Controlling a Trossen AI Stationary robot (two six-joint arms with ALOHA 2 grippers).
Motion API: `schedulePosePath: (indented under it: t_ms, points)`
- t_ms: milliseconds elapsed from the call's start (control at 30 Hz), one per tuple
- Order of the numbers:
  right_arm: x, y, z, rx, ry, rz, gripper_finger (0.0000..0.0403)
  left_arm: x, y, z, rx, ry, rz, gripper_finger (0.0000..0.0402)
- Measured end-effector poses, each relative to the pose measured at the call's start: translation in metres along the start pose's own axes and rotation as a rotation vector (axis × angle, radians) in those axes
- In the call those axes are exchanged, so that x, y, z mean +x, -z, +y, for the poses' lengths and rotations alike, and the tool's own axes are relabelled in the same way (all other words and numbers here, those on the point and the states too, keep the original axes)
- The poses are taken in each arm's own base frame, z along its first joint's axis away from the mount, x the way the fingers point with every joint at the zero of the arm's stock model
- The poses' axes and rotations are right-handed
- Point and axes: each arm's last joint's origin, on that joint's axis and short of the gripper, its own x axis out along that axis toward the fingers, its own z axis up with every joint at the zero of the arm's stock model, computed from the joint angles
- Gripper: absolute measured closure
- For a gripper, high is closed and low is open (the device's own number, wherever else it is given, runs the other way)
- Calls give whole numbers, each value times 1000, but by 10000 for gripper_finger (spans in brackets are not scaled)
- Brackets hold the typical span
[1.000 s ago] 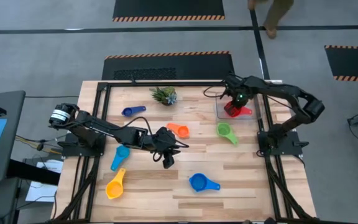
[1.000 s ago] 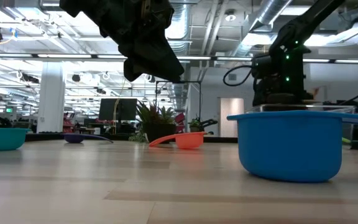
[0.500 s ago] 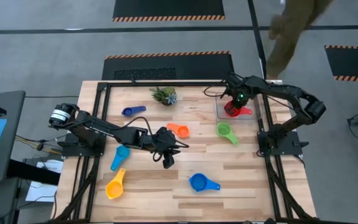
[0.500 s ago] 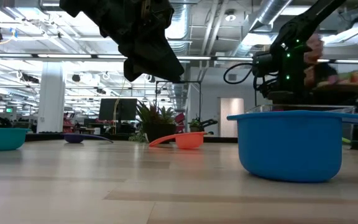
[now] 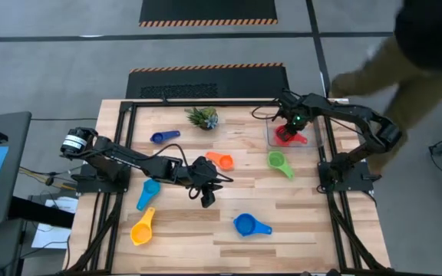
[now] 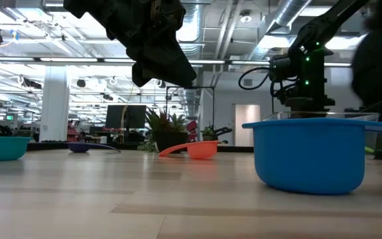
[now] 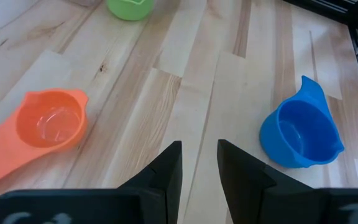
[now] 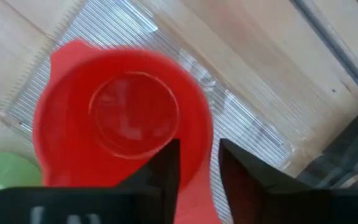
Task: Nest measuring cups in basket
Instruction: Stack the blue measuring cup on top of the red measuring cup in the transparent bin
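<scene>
The blue cup (image 5: 245, 225) is sitting near the front edge of the table (image 5: 298, 230), with the yellow cup (image 5: 140, 231) lying toward the front left and the light blue cup (image 5: 147, 190) just behind it. The left gripper (image 5: 206, 201) is hanging over the middle of the table, clear of the wood, its fingers (image 7: 169, 171) standing a narrow gap apart and holding nothing. The orange cup (image 5: 222, 162) is resting just behind that gripper, and the green cup (image 5: 277, 161) is lying to its right, near the basket. Farther back on the left, the dark blue cup (image 5: 158, 138) is sitting beside the small potted plant (image 5: 202, 117). At the back right, the red cup (image 8: 120, 121) is lying inside the clear basket (image 5: 271, 142). The right gripper (image 5: 290, 123) is hovering directly over it, fingers (image 8: 166, 168) parted by a small gap and gripping nothing; whether they are touching the cup cannot be told. A person (image 5: 420, 54) is passing on the floor beyond the table's right rear corner
</scene>
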Motion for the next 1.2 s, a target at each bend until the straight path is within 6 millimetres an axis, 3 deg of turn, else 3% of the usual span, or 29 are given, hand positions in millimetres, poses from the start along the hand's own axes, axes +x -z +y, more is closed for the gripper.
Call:
schedulePosePath:
  t_ms: [267, 600, 1000, 1200]
  points:
    - [0, 2, 0, 27, 8, 21, 210, 0, 0, 0, 0, 0, 0, 313]
    - [-8, 9, -2, 4, 18, 130, 226, 0, 0, 0, 26, -1, 0, 313]
    - [-62, -9, -3, 41, 7, 116, 247, 0, 0, 0, 32, -2, 3, 313]
    - [-93, -7, 12, 98, -112, 166, 252, 0, 1, 0, 32, -4, 6, 313]
